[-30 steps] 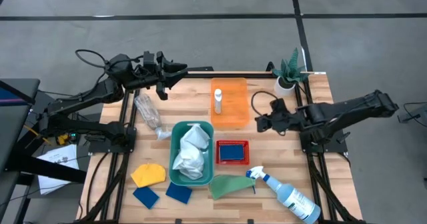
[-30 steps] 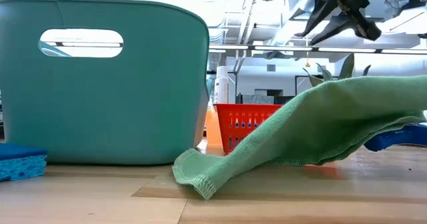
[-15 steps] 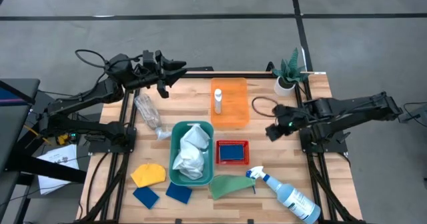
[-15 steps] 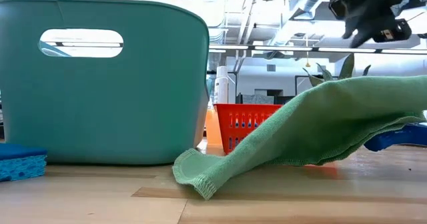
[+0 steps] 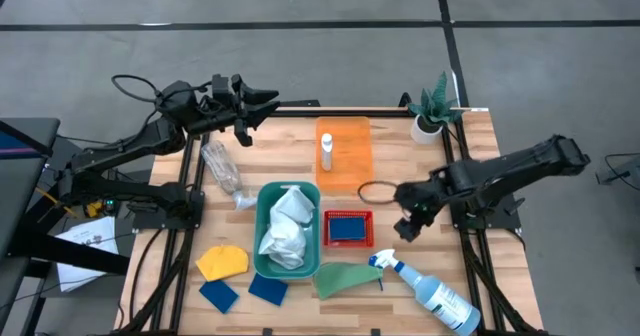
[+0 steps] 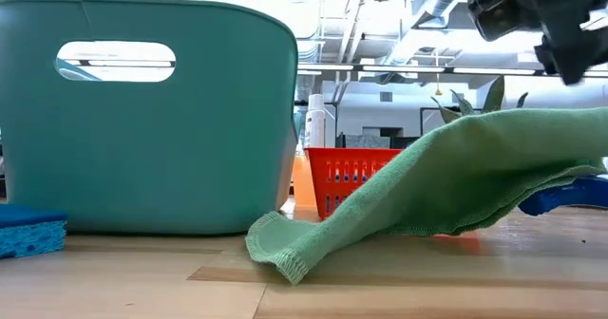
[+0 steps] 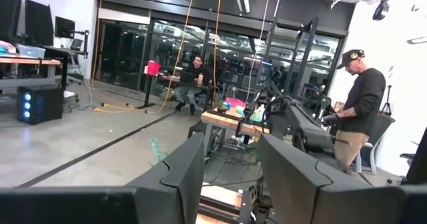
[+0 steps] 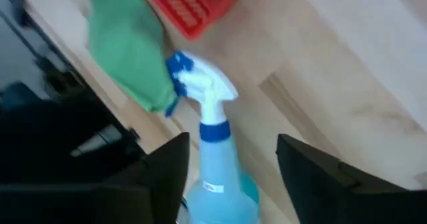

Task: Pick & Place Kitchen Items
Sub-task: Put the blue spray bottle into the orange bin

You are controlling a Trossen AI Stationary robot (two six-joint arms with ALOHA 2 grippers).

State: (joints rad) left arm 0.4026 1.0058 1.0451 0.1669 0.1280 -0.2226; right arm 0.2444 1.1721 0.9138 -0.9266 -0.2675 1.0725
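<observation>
right gripper [image 5: 405, 228]: jaws apart, nothing held, above clear spray bottle w/ blue trigger [image 8: 212, 159]
left gripper [image 5: 245, 124]: far worktop [image 5: 440, 176] edge, jaws apart, empty

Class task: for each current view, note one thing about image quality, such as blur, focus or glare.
High view: evenly lit and sharp. Low view: green cloth and teal bin crisp up close, ceiling lights glaring behind. Right wrist view: motion-blurred, spray bottle and red basket smeared. Left wrist view: room sharp, its own fingers dark and soft.
</observation>
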